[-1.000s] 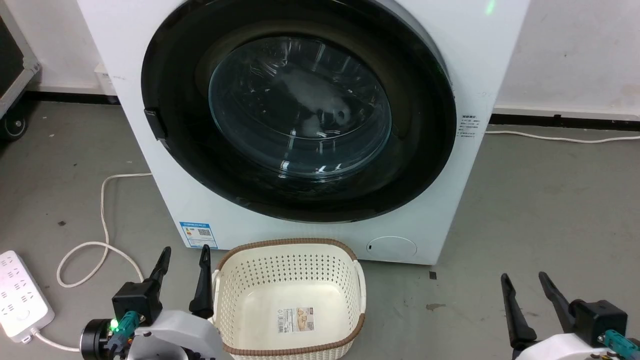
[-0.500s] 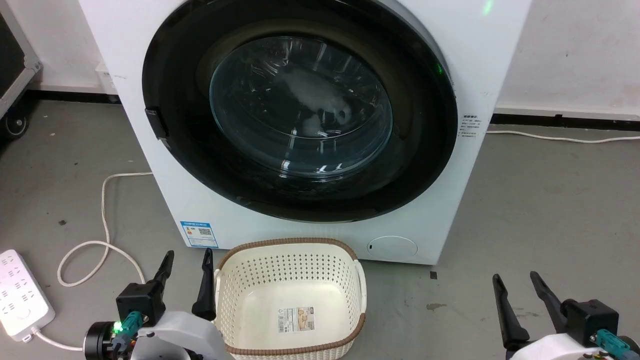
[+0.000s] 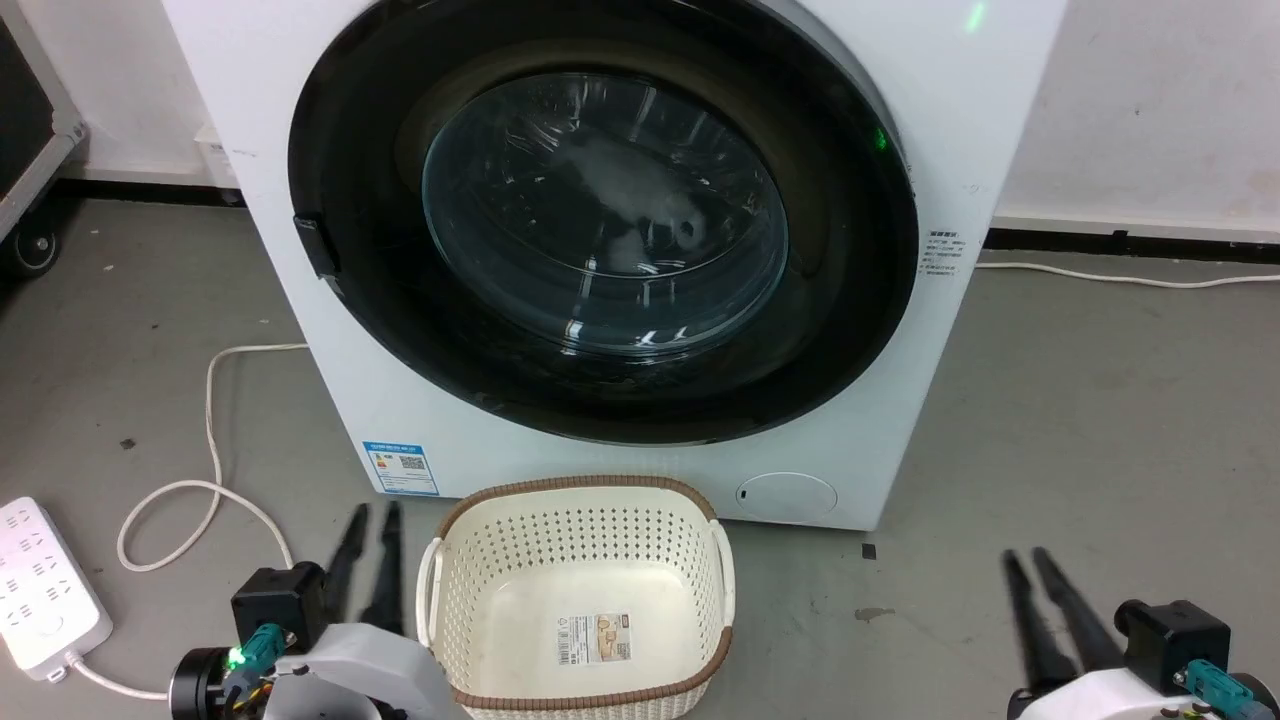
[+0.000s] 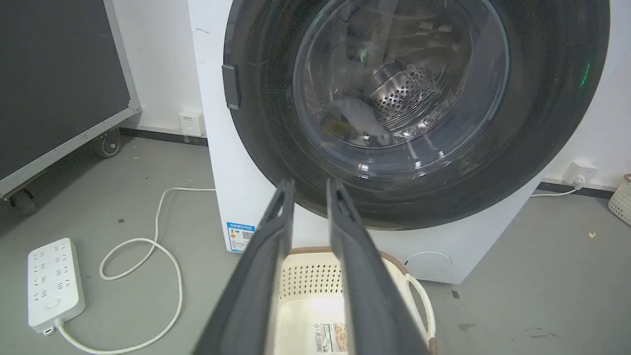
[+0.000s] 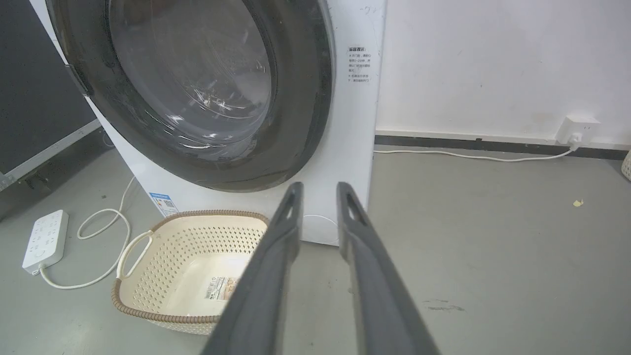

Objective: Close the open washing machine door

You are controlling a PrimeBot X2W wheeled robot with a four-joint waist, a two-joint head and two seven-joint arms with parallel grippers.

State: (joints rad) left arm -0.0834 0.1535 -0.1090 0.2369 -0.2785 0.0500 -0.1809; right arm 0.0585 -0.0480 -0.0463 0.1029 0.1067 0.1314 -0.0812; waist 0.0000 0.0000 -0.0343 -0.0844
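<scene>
The white washing machine (image 3: 1000, 100) stands straight ahead on the floor. Its door (image 3: 840, 300), a glossy black rim around a clear glass bowl, lies flat against the machine's front, with the latch tab at its left edge. The steel drum shows through the glass in the left wrist view. My left gripper (image 3: 374, 512) is low at the left beside the basket, its fingers narrowly apart with nothing between them. My right gripper (image 3: 1026, 555) is low at the right over bare floor, in the same state. Both stand well short of the door (image 4: 266, 138).
A cream perforated basket (image 3: 575, 490) sits on the floor against the machine's base, between my arms. A white power strip (image 3: 40, 580) and looped cable (image 3: 210, 420) lie at the left. A black wheeled case (image 4: 59, 88) stands far left. A wall socket (image 5: 574, 129) is at the right.
Both grippers' fingers have drawn much closer together, blurred in motion. The door and machine look the same; the head view has shifted only slightly.
</scene>
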